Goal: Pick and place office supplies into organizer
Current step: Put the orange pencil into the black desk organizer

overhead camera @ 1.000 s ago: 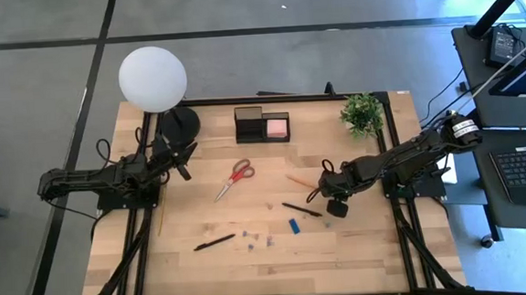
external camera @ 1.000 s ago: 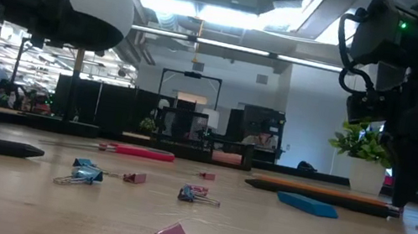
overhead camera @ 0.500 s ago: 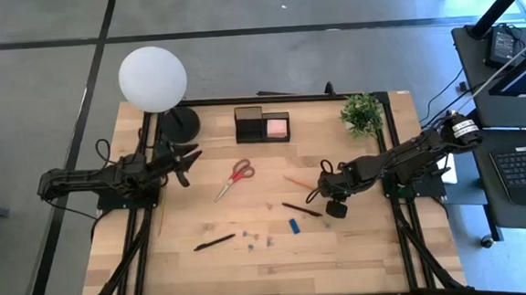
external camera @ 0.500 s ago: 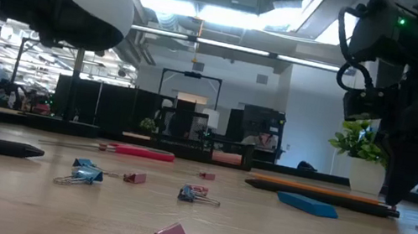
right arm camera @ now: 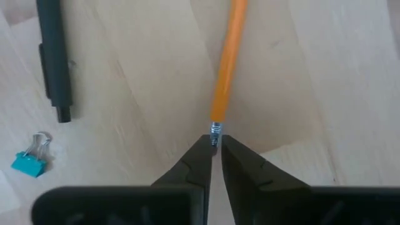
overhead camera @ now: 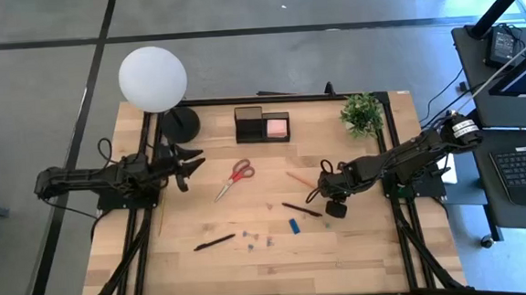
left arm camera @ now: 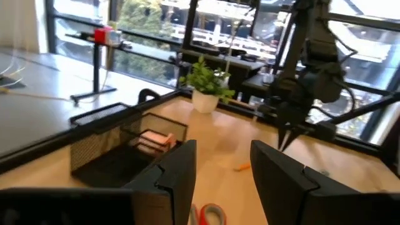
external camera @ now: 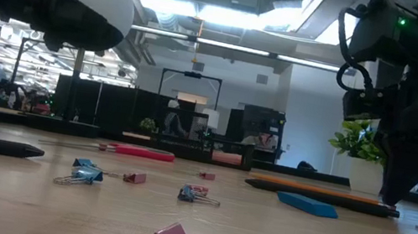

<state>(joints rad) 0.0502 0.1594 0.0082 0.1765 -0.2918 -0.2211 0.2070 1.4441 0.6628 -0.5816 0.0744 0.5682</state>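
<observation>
I'm spreading the left gripper [left arm camera: 219,178] jaws toward the scissors [overhead camera: 235,177], while the right gripper [right arm camera: 214,147] jaws are parting narrowly around the pencil [right arm camera: 226,69] end.

the organizer [overhead camera: 263,125] was a small black mesh box with compartments, standing upright at the table's far edge; a pink sticky-note pad [overhead camera: 277,126] lay in its right compartment; red-handled scissors [overhead camera: 234,178] lay flat near the middle of the table, handles toward the organizer; an orange pencil [overhead camera: 298,178] lay to their right, with a black pen [overhead camera: 301,209] just in front of it; a small blue block [overhead camera: 294,225] lay beside that pen; another black pen [overhead camera: 214,243] lay further left; small binder clips [overhead camera: 258,239] were scattered between.
</observation>
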